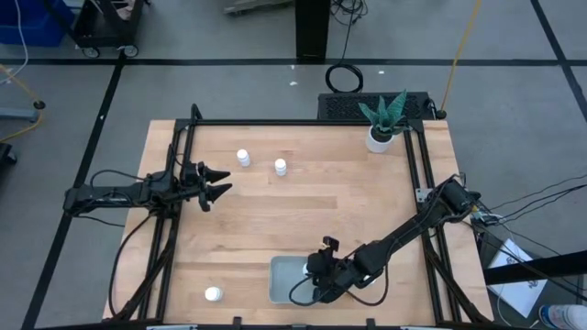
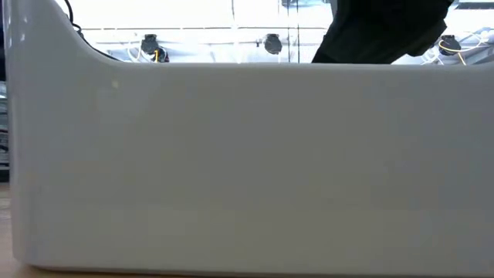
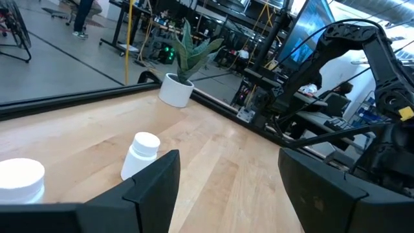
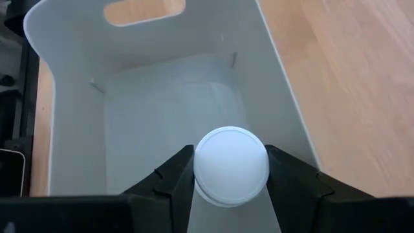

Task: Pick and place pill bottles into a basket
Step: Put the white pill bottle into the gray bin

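Observation:
The pale grey-blue basket (image 1: 282,280) stands near the table's near edge, and its wall (image 2: 247,170) fills the low view. My right gripper (image 1: 317,282) is over the basket, opening around a white pill bottle (image 4: 231,165). Two more bottles (image 1: 243,158) (image 1: 281,167) stand upright at the far middle of the table; they also show in the left wrist view (image 3: 19,182) (image 3: 141,154). A third bottle (image 1: 214,294) stands near the near left corner. My left gripper (image 1: 216,183) is open and empty at the table's left side, apart from the bottles. My right gripper has the bottle between its two fingers (image 4: 173,176), one on each side just below the cap (image 4: 231,162). The fingers come from above, pointing down into the basket. The bottle stands upright, cap up; whether its base touches the basket floor I cannot tell.
A white pot with a green plant (image 1: 382,136) stands at the far right corner. Black frame rails (image 1: 174,220) run along the table's left, right and far edges. The right arm (image 1: 404,234) stretches across the near right of the table.

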Motion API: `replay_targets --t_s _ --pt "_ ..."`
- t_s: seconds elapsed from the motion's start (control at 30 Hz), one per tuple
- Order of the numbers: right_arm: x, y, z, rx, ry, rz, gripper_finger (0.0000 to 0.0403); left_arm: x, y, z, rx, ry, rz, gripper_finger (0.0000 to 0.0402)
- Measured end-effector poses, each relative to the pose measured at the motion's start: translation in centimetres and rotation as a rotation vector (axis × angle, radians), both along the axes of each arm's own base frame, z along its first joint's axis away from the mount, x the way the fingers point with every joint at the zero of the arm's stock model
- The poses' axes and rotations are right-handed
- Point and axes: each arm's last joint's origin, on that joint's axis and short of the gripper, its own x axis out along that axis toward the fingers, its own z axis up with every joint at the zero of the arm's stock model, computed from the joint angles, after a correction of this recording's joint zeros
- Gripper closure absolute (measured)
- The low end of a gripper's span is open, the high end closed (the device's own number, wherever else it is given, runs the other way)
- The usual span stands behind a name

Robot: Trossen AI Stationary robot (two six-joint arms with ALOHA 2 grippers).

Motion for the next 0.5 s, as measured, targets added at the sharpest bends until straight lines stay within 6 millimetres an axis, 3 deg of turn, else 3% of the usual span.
replay_targets --t_s 0.5 --pt "-0.12 0.11 -0.04 -0.017 0.026 0.066 0.0243 0.00 0.00 -0.01 0.002 0.002 0.000 0.0133"
